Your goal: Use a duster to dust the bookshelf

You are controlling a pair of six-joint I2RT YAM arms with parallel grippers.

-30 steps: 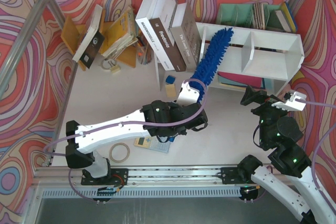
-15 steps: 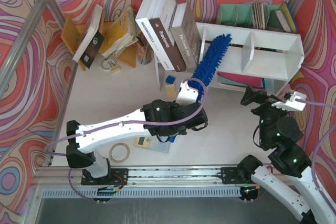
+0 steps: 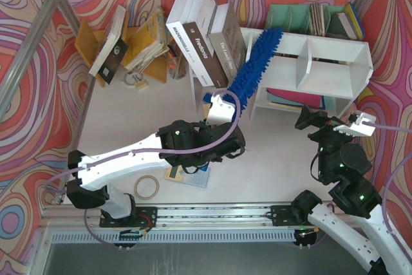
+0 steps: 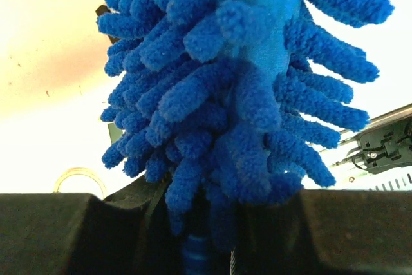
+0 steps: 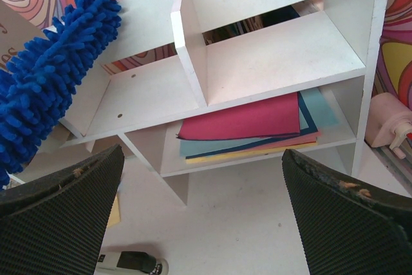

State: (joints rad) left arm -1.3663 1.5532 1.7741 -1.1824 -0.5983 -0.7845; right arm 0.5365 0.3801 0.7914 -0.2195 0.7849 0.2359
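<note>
The white bookshelf (image 3: 335,53) stands at the back right and also shows in the right wrist view (image 5: 270,49). The royal-blue duster (image 3: 254,62) lies slanted over the shelf's left compartment, its tip at the shelf's back edge. My left gripper (image 3: 221,106) is shut on the duster's handle just in front of the shelf's left end. In the left wrist view the fluffy head (image 4: 238,75) fills the frame and the ribbed handle (image 4: 195,254) sits between my jaws (image 4: 199,230). My right gripper (image 3: 335,125) hangs open and empty before the shelf's right half (image 5: 203,217). The duster head (image 5: 51,75) shows there too.
Leaning books (image 3: 203,40) stand left of the shelf. A teal file organizer (image 3: 290,16) is behind it, an orange book rack (image 3: 148,46) at the back left. Coloured sheets (image 5: 257,123) lie in the lower level. A tape roll (image 3: 147,187) and a small calculator (image 3: 190,175) lie near the left arm.
My left arm has drawn back to the left and farther away, and the duster head has swept up across the left compartment toward the shelf's back edge. The right arm has not moved.
</note>
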